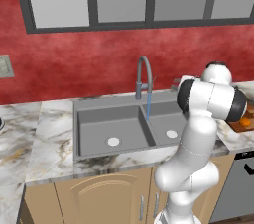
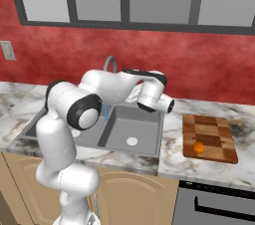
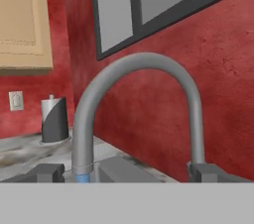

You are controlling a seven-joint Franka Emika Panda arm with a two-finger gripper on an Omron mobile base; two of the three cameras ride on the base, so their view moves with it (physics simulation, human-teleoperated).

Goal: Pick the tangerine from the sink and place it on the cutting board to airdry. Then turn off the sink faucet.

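Small orange tangerine [image 2: 198,147] resting on checkered wooden cutting board [image 2: 209,138], water running from grey gooseneck faucet [image 3: 136,106] (jaw state impossible to tell); risk of overshooting the handle and leaving flow on.

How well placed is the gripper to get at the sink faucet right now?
Probably well placed. The hand view faces the sink faucet up close with nothing between, water running from its head. The tangerine sits on the cutting board, so nothing is carried.
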